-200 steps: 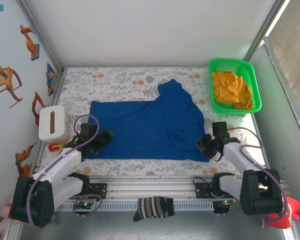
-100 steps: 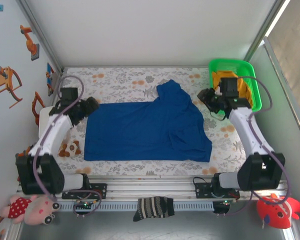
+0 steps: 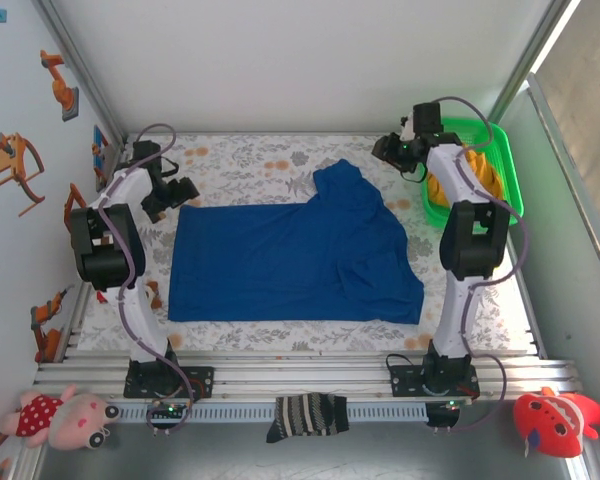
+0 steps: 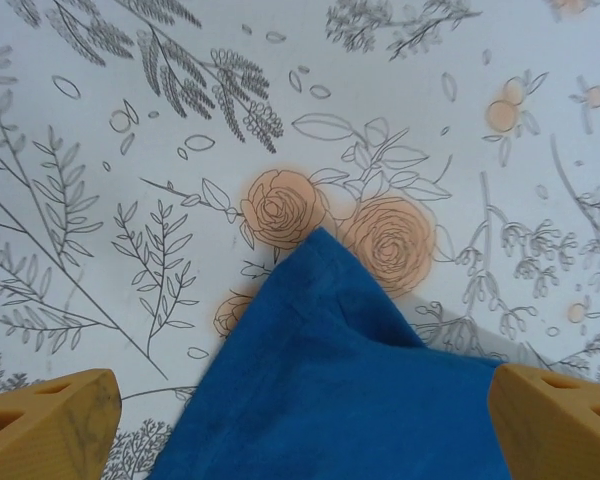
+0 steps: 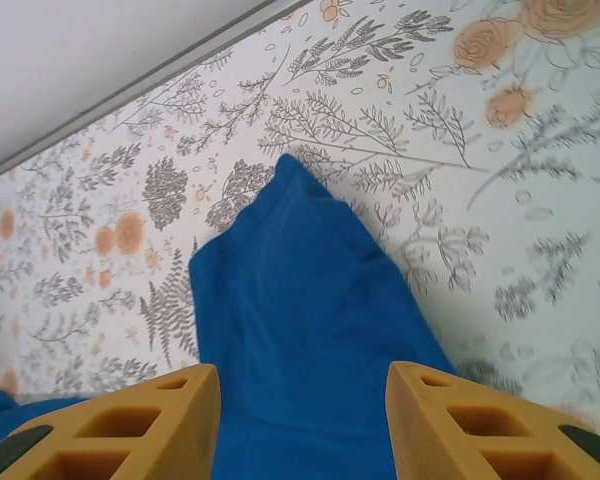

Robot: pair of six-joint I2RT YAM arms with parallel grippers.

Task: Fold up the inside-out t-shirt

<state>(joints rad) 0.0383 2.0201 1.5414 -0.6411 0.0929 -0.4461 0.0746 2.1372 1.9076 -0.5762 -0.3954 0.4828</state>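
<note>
Both wrist views crop the yellow fingers at the bottom edge. The inside-out t-shirt lies flat mid-frame. The left gripper and right gripper are stretched far out near its upper corners, the left jaws wide, the right part open, both empty.

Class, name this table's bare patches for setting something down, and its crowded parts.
Bare: the far strip from the left gripper to the sleeve of the t-shirt; the near strip along its hem. Crowded: the middle, and the green basket corner by the right gripper.

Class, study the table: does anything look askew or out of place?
Yes. The blue t-shirt lies mostly flat, but one part juts toward the far edge, rumpled. A striped sock hangs off the front rail.
</note>
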